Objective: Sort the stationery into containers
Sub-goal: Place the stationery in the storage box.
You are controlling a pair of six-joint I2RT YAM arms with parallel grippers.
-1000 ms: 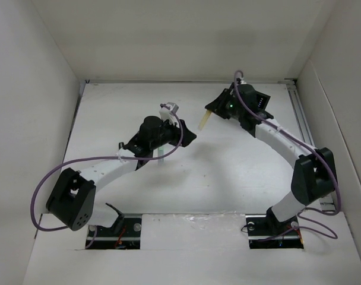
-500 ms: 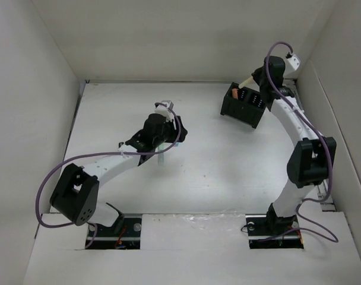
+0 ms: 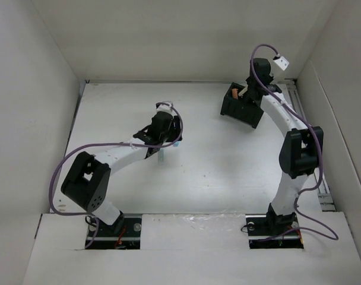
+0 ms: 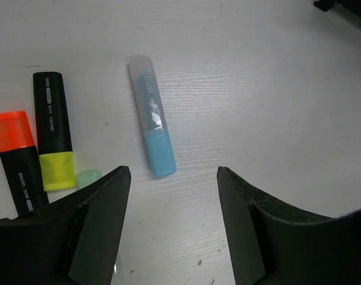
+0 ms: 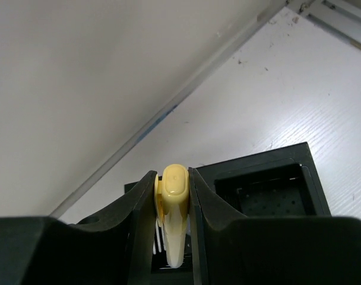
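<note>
Left wrist view: the left end effector [image 4: 173, 190] stands partly open, its two matte black fingers well apart with nothing between them.
Desk [image 4: 269, 89]: white, with a fine streaked grain.
Blue highlighter [image 4: 152, 122]: short and flat-sided, with a cloudy translucent cap and a pastel blue body. It lies just ahead of the finger gap, blue end nearest the fingers.
Black highlighter with a yellow end [image 4: 53, 130]: lies ahead of the left finger, the yellow end towards it.
Black highlighter with an orange cap [image 4: 17, 157]: lies just outside the yellow-ended one, partly hidden behind the left finger.
Pale green piece [image 4: 88, 178]: small and rounded, at the left finger's tip.
Writing: white print runs along both black barrels and small print along the blue one's cap, all too small to read.
Right wrist view: the right end effector [image 5: 173, 196] is closed on a pastel yellow marker [image 5: 174, 219], smooth, glossy and round-ended, standing upright between the fingers.
Organiser [image 5: 275, 184]: black plastic with square compartments and rows of small holes, directly beneath the right end effector.
</note>
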